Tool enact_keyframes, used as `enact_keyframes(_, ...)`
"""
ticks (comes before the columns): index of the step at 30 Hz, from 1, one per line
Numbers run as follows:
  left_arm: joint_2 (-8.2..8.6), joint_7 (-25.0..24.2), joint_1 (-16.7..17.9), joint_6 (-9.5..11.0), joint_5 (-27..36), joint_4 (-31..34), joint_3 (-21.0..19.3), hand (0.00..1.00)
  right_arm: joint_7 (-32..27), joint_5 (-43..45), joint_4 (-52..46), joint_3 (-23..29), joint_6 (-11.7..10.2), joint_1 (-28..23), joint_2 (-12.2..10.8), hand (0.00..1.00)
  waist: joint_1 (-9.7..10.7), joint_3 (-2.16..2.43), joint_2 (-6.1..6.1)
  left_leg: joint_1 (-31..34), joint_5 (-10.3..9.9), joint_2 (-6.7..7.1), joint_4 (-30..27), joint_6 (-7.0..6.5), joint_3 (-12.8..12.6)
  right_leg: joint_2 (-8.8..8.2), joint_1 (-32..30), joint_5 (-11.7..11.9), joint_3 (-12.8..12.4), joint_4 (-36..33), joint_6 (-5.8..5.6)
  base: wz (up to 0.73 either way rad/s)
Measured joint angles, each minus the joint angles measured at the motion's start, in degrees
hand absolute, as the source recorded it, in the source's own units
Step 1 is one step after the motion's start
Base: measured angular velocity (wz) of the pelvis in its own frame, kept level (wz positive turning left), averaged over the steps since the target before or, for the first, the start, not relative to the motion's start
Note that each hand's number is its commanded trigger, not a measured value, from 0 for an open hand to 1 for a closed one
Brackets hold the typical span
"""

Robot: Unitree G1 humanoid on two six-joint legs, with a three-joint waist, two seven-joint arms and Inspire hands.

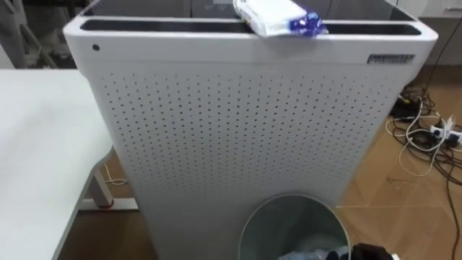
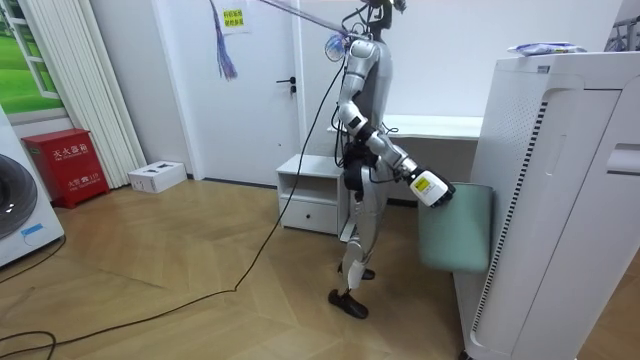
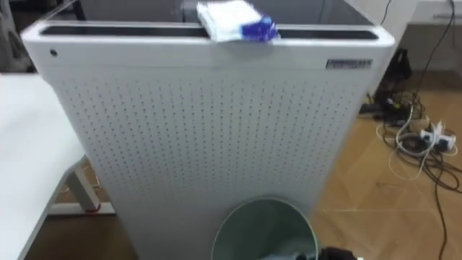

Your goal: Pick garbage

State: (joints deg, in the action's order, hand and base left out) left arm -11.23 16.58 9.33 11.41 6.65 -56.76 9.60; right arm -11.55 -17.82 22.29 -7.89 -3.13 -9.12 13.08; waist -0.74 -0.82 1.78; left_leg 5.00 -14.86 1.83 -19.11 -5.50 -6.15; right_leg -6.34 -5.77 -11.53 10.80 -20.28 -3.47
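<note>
Green bin (image 1: 289, 217), white unit (image 1: 245, 123), wrapper (image 1: 278, 18) atop

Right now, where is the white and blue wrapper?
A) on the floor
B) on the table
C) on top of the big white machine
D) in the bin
C: the wrapper lies on the top edge of the machine, high above the bin.

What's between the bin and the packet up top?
The white unit's perforated front, rising from the bin to the packet on its top, in both eye views.
</note>
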Motion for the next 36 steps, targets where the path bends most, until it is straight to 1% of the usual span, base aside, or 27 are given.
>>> enact_keyframes(2,0.23,2.0,0.3,0.2,-0.1,1.4,-0.7,0.00,-0.4,0.0,0.0,-0.2,0.0,-0.6,0.0,1.00,-0.6,-0.10,0.06,-1.6,0.1,-0.05,0.9,0.14,0.0,0.37,2.2,0.3,0.0,2.5,0.29,-0.02)
enact_keyframes(4,0.24,3.9,1.3,0.5,-0.1,3.8,-0.8,0.00,-0.8,-0.1,0.0,-0.2,0.0,-1.1,0.1,1.00,-1.1,-0.18,0.16,-2.7,0.1,-0.10,2.0,0.21,0.1,0.53,3.7,0.4,0.3,3.6,0.27,0.00)
enact_keyframes(7,0.29,7.4,2.4,2.5,-1.0,5.7,-0.9,0.00,-1.0,0.2,0.0,-0.2,0.0,-1.1,0.1,1.00,-1.4,-0.18,0.26,-3.3,0.2,-0.09,2.6,0.35,0.4,0.63,4.4,0.5,0.5,4.2,0.26,0.02)
enact_keyframes(9,0.35,9.5,2.8,2.7,-2.6,6.6,-1.6,0.00,-1.1,0.2,0.0,-0.2,0.0,-1.1,0.1,1.00,-1.3,-0.21,0.23,-3.6,0.3,-0.12,2.8,0.42,0.8,0.81,5.1,0.7,0.9,5.0,0.28,0.10)
enact_keyframes(11,0.38,13.0,4.4,3.0,-4.4,13.0,-2.7,0.00,-1.9,0.4,0.0,-0.2,0.0,-1.2,0.2,1.00,-1.5,-0.22,0.26,-3.6,0.4,-0.15,2.7,0.56,1.5,1.05,5.6,1.2,1.1,6.2,0.35,0.13)
enact_keyframes(12,0.37,14.0,4.5,3.4,-4.8,14.0,-2.8,0.00,-2.1,0.4,0.0,-0.2,0.0,-1.2,0.2,1.00,-1.7,-0.22,0.24,-3.6,0.4,-0.15,2.6,0.58,1.6,1.07,5.7,1.2,1.2,6.4,0.35,0.07)
enact_keyframes(13,0.34,15.9,4.4,4.2,-5.4,16.0,-3.0,0.00,-2.5,0.5,0.0,-0.2,0.0,-1.2,0.3,1.00,-2.0,-0.26,0.16,-3.5,0.4,-0.17,2.5,0.59,1.7,1.08,5.9,1.2,1.6,6.5,0.35,0.03)
enact_keyframes(14,0.35,17.6,4.1,4.7,-8.0,17.4,-3.8,0.00,-2.8,0.6,0.0,-0.2,0.0,-1.4,0.3,1.00,-2.6,-0.26,0.17,-3.5,0.4,-0.20,2.9,0.63,1.7,1.08,6.0,1.2,1.9,6.5,0.36,0.03)
enact_keyframes(15,0.34,18.5,3.9,5.1,-9.3,17.8,-4.2,0.00,-2.9,0.7,0.0,-0.2,0.0,-1.5,0.3,1.00,-2.8,-0.26,0.17,-3.6,0.4,-0.19,3.0,0.66,1.8,1.11,6.0,1.2,1.9,6.4,0.37,0.07)
enact_keyframes(16,0.37,19.3,3.7,5.0,-11.2,18.7,-4.6,0.00,-3.1,1.3,0.0,-0.2,0.0,-1.6,0.3,1.00,-2.9,-0.26,0.17,-3.5,0.5,-0.17,3.0,0.70,2.1,1.13,6.1,1.2,2.0,6.4,0.36,0.06)
enact_keyframes(18,0.71,20.2,3.7,4.9,-13.1,19.5,-4.6,0.00,-3.2,1.5,0.0,-0.4,0.0,-1.7,0.3,1.00,-2.8,-0.34,0.30,-3.4,0.5,-0.21,2.8,0.74,2.4,1.24,6.1,1.2,2.1,6.6,0.38,0.08)
enact_keyframes(20,1.17,21.3,3.7,5.0,-14.7,23.0,-4.1,0.00,-3.3,1.4,0.0,-0.4,0.0,-1.7,0.3,1.00,-2.8,-0.41,0.74,-2.6,0.6,-0.20,2.4,0.88,3.3,1.31,5.8,1.3,2.6,6.8,0.49,0.16)
enact_keyframes(21,1.20,21.8,3.6,5.1,-15.2,23.9,-3.8,0.00,-3.3,1.4,0.0,-0.4,0.0,-1.7,0.3,1.00,-2.8,-0.39,0.80,-2.6,0.6,-0.20,2.4,0.93,3.4,1.32,5.8,1.3,2.8,6.8,0.49,0.13)
enact_keyframes(23,1.35,23.8,3.3,6.7,-15.9,26.6,-3.2,0.00,-3.5,1.4,0.0,-0.4,0.0,-1.7,0.3,1.00,-2.9,-0.37,0.83,-2.6,0.7,-0.35,2.4,1.11,3.5,1.45,5.9,1.3,3.0,6.7,0.50,0.02)
enact_keyframes(24,1.35,24.3,3.2,7.0,-16.1,27.3,-3.2,0.00,-3.5,1.4,0.0,-0.4,0.0,-1.7,0.3,1.00,-2.9,-0.39,0.81,-2.6,0.7,-0.42,2.4,1.17,3.5,1.48,5.9,1.3,3.2,6.7,0.53,0.00)
enact_keyframes(26,1.35,25.8,2.8,8.4,-16.9,30.5,-3.3,0.00,-3.8,1.4,0.0,-0.3,0.0,-2.0,0.4,1.00,-3.3,-0.37,0.62,-2.6,0.8,-0.62,2.3,1.31,3.5,1.63,5.9,1.3,3.2,6.7,0.58,0.00)
enact_keyframes(28,1.36,26.7,2.4,8.8,-16.9,32.3,-3.6,0.00,-4.4,1.4,0.0,-0.3,-0.5,-2.8,0.4,1.00,-4.0,-0.36,0.58,-2.7,0.9,-0.70,2.3,1.42,3.8,1.72,6.2,1.3,3.4,6.8,0.60,0.08)
enact_keyframes(30,1.29,27.9,2.4,9.2,-16.9,35.0,-4.1,0.00,-4.8,1.4,0.0,-0.3,-0.9,-3.5,0.4,1.00,-4.2,-0.40,0.48,-2.8,0.9,-0.68,2.1,1.51,4.4,1.73,6.5,1.3,3.6,6.8,0.61,0.17)
enact_keyframes(31,1.29,29.3,2.4,9.8,-17.1,36.9,-5.1,0.00,-5.0,1.4,0.0,-0.1,-1.0,-3.6,0.4,1.00,-4.3,-0.45,0.38,-2.7,0.9,-0.68,1.9,1.52,4.7,1.77,6.6,1.3,3.6,6.8,0.62,0.13)
enact_keyframes(33,1.10,32.0,2.2,10.5,-16.9,41.2,-8.3,0.00,-5.2,1.4,0.0,0.3,-1.0,-3.7,0.5,1.00,-4.4,-0.44,0.10,-2.7,1.0,-0.63,1.8,1.55,5.0,1.78,6.8,1.3,3.7,6.8,0.62,0.09)
enact_keyframes(35,0.88,35.4,1.7,12.3,-16.4,45.6,-14.3,0.00,-5.3,1.5,0.0,0.9,-1.0,-3.7,0.7,1.00,-4.6,-0.33,-0.53,-2.9,1.0,-0.46,2.3,1.59,5.1,1.65,7.0,1.3,3.6,6.7,0.62,0.00)
enact_keyframes(36,0.83,36.3,1.6,12.6,-16.2,46.3,-15.7,0.00,-5.3,1.5,0.0,1.1,-1.0,-3.7,0.7,1.00,-4.6,-0.32,-0.65,-3.0,1.1,-0.37,2.5,1.60,5.1,1.57,7.0,1.3,3.7,6.7,0.62,0.00)
